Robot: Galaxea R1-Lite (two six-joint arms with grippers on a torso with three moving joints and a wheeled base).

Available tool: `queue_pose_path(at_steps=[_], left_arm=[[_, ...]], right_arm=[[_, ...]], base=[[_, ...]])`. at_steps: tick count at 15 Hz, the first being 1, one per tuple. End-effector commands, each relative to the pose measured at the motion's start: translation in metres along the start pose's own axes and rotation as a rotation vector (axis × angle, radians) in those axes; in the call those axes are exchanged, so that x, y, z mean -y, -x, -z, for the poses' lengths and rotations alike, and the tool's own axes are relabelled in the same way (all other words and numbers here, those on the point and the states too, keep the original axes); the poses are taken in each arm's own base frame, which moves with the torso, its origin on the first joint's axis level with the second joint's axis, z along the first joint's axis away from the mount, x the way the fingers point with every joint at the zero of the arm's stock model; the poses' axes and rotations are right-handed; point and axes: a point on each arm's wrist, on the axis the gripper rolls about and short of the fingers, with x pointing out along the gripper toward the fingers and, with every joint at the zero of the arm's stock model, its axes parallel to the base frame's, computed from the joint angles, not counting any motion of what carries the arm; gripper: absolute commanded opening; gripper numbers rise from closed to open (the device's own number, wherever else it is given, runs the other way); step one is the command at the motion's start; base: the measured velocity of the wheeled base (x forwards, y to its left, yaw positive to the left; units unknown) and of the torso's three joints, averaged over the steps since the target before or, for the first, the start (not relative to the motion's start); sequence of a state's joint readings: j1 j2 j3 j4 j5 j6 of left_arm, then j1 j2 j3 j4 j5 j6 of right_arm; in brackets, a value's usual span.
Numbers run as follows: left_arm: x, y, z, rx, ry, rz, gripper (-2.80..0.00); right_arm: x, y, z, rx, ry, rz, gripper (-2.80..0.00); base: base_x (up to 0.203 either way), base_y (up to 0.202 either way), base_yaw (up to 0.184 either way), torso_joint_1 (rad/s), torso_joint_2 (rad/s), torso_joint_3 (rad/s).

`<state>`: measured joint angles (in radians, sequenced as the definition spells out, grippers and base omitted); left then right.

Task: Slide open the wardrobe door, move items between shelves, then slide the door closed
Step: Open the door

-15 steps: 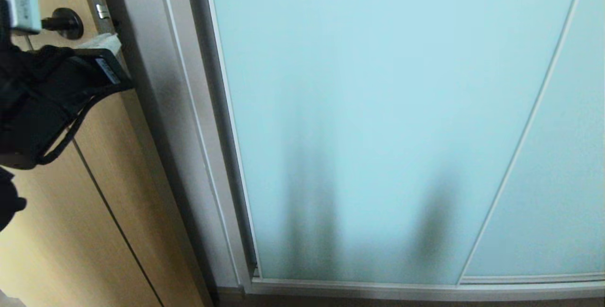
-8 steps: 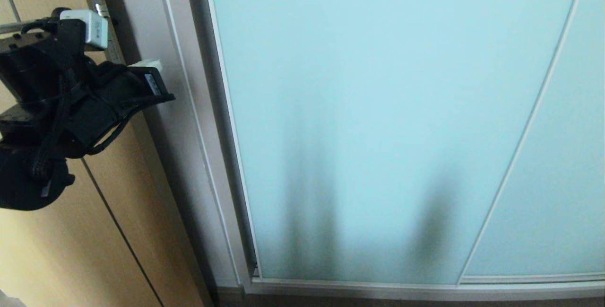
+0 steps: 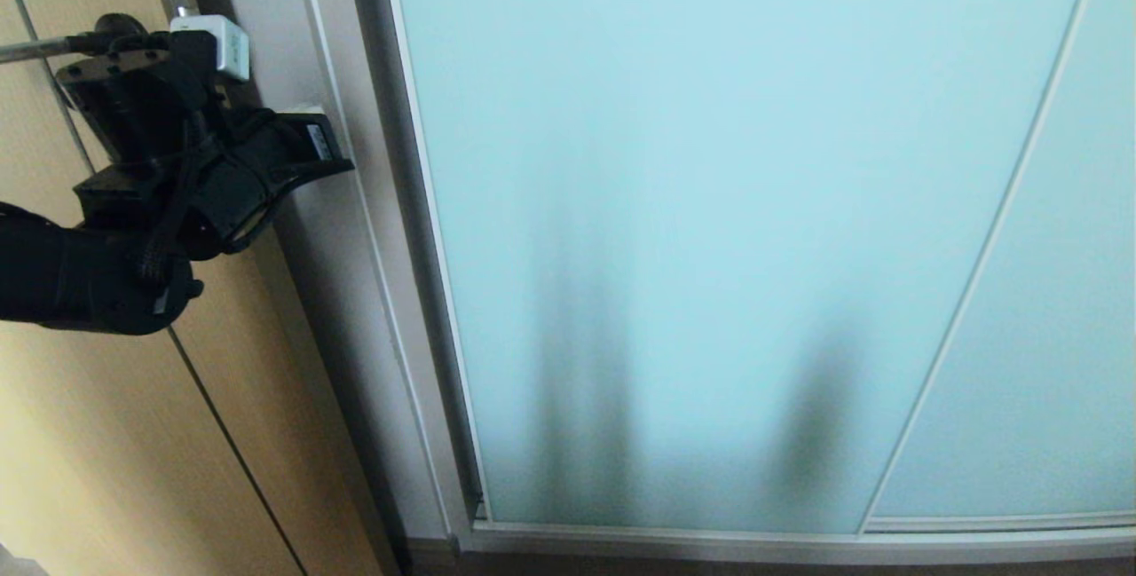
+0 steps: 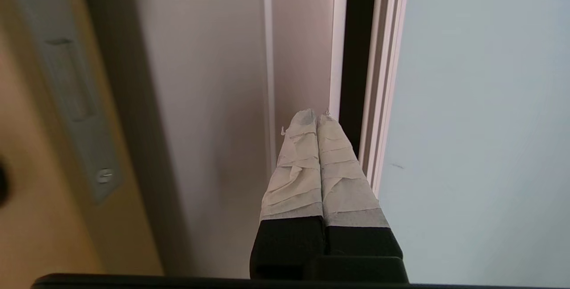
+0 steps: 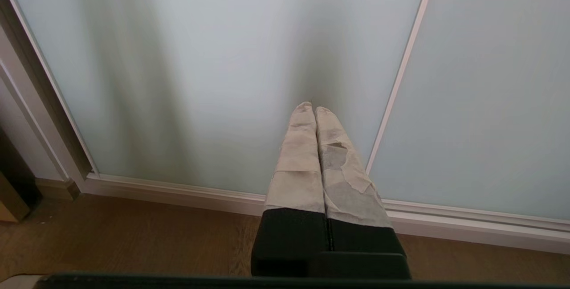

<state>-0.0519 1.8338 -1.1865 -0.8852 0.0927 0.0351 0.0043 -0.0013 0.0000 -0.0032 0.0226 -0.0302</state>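
The sliding wardrobe door (image 3: 710, 203) is a frosted pale blue-green panel in a thin silver frame, and it stands closed. My left gripper (image 3: 311, 114) is shut and empty, held in front of the pale wardrobe side post (image 3: 293, 230). In the left wrist view its taped fingertips (image 4: 316, 117) point at the dark gap (image 4: 356, 57) just beside the door's frame edge (image 4: 383, 79). My right gripper (image 5: 313, 108) is shut and empty too, low down and pointing at the door's glass (image 5: 200, 57) near the bottom rail. The items and the shelves are hidden behind the door; only dark shadows show through the glass.
A light wood door (image 3: 106, 434) with a black handle (image 3: 115, 26) is left of the wardrobe. A second frosted panel (image 3: 1047, 336) overlaps at the right. The bottom rail (image 3: 799, 540) runs along a wooden floor (image 5: 133, 235).
My left arm has swung right, from in front of the wood door to the wardrobe's side post, staying shut. The door and the right gripper have not moved.
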Motion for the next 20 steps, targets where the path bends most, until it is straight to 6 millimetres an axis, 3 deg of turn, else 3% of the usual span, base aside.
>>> queue_pose_path(at_steps=[1,4,10,20], left_arm=[[0.003,-0.008,0.012,-0.020,-0.001,0.006,-2.80],[0.013,-0.015,0.018,-0.024,0.006,0.030,-2.80],[0.019,-0.038,0.006,0.009,0.009,0.035,-2.80],[0.023,-0.065,0.037,-0.058,0.008,0.037,-2.80]], right_arm=[[0.000,0.000,0.000,0.002,0.001,-0.001,-2.80],[0.000,0.000,0.000,0.003,0.001,-0.001,-2.80],[0.000,0.000,0.000,0.002,0.001,-0.001,-2.80],[0.000,0.000,0.000,0.000,0.000,-0.001,-2.80]], base=[[0.000,0.000,0.000,0.000,0.00,0.000],[0.000,0.000,0.000,0.000,0.00,0.000],[0.000,0.000,0.000,0.000,0.00,0.000],[0.000,0.000,0.000,0.000,0.00,0.000]])
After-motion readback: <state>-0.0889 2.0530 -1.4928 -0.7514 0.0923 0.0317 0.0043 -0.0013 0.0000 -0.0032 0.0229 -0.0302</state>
